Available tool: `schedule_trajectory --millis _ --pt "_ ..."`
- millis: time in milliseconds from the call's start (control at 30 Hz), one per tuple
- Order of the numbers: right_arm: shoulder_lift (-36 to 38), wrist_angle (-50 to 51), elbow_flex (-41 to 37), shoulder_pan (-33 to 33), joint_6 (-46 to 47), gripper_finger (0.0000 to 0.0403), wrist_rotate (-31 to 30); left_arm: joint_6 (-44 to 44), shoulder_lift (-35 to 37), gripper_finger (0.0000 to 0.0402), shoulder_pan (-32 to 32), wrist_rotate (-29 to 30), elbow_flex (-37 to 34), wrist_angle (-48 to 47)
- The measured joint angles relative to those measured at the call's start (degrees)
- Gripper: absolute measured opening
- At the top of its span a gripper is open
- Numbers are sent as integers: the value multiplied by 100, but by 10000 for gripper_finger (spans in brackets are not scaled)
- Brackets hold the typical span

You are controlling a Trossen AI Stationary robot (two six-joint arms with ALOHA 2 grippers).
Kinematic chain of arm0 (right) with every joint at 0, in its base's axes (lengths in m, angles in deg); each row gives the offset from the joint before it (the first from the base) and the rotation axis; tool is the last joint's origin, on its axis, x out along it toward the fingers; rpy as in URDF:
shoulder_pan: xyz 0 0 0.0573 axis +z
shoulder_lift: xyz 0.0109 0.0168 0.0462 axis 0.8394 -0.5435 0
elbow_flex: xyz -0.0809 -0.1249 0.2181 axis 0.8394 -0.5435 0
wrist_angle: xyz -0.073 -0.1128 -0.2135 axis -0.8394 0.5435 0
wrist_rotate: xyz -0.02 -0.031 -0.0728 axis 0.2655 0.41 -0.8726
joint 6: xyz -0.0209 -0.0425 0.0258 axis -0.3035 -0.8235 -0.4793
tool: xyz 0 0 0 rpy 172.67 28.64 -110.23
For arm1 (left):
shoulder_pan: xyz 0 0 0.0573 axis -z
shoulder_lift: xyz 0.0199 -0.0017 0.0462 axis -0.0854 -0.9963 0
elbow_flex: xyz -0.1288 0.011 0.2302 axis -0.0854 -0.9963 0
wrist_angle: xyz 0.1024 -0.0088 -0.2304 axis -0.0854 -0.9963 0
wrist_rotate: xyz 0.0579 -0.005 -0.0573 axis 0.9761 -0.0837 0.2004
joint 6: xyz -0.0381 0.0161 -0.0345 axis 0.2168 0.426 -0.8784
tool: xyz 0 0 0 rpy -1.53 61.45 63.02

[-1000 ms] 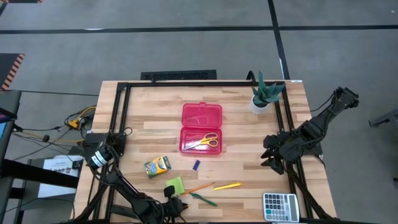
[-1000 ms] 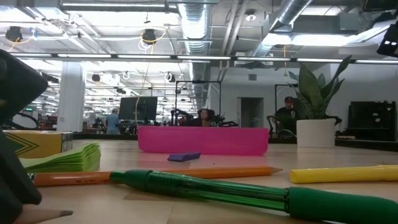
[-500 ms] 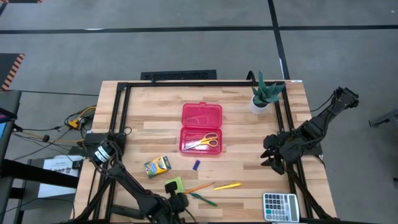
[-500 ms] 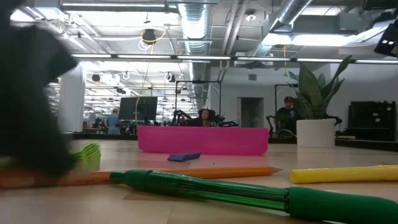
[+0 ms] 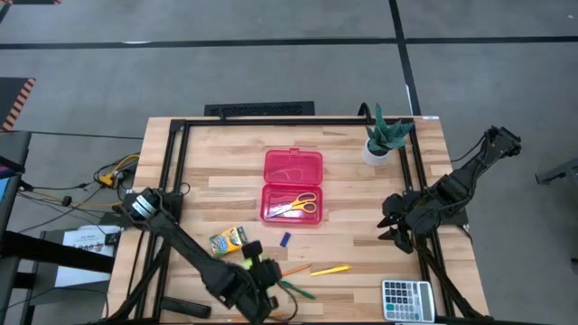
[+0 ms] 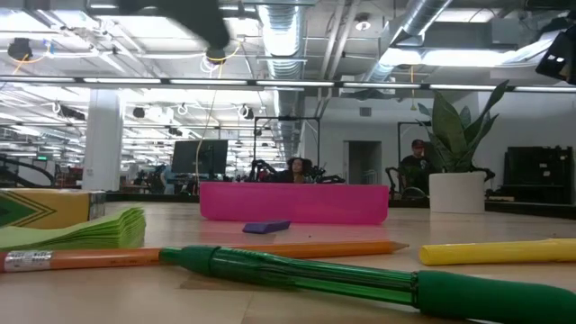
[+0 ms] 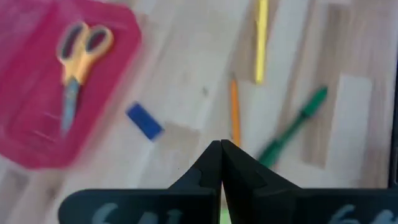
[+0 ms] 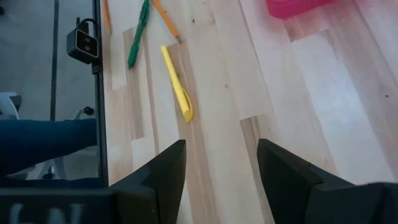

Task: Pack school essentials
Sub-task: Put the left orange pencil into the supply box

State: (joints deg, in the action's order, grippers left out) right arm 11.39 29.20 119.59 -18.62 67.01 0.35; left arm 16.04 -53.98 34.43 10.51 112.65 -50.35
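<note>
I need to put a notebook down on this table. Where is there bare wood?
Bare wood lies left of the pink case, behind the crayon box, and between the case and the right hand. The near edge is crowded: sticky pad, pencil, green pen, yellow pen, left hand.

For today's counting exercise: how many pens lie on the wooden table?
2. The yellow pen lies on the wood near the front edge; the green pen lies beside it, nearer the left gripper. More may be hidden under that arm.

Open-plan office or lab — exposed ceiling ducts (image 6: 288,27), monitors (image 6: 200,155) (people seated behind).
</note>
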Motion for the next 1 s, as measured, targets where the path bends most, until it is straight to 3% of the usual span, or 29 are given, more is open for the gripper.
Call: schedule_trajectory --millis 133,267,400,567,833,1000 --pt "-118 -376 0 -55 -44 205 -123 202 240 2 -170 -18 30 2" --pt "-596 -1567 -2 -273 -726 205 -91 3 601 1 40 -292 35 -65" --pt "-1337 -2918 6 -620 -1557 204 399 -683 832 1 463 -701 37 -139" --pt "-2564 -3727 435 -1114 -2232 195 762 -1742 869 0 1061 -1024 37 -337" --pt "-4556 -4014 1833 -1338 -3485 180 1296 -2860 869 0 1758 -630 36 -642" --pt "-5242 -4979 1846 -1333 -3838 184 1307 -3220 869 0 2110 -441 15 -653"
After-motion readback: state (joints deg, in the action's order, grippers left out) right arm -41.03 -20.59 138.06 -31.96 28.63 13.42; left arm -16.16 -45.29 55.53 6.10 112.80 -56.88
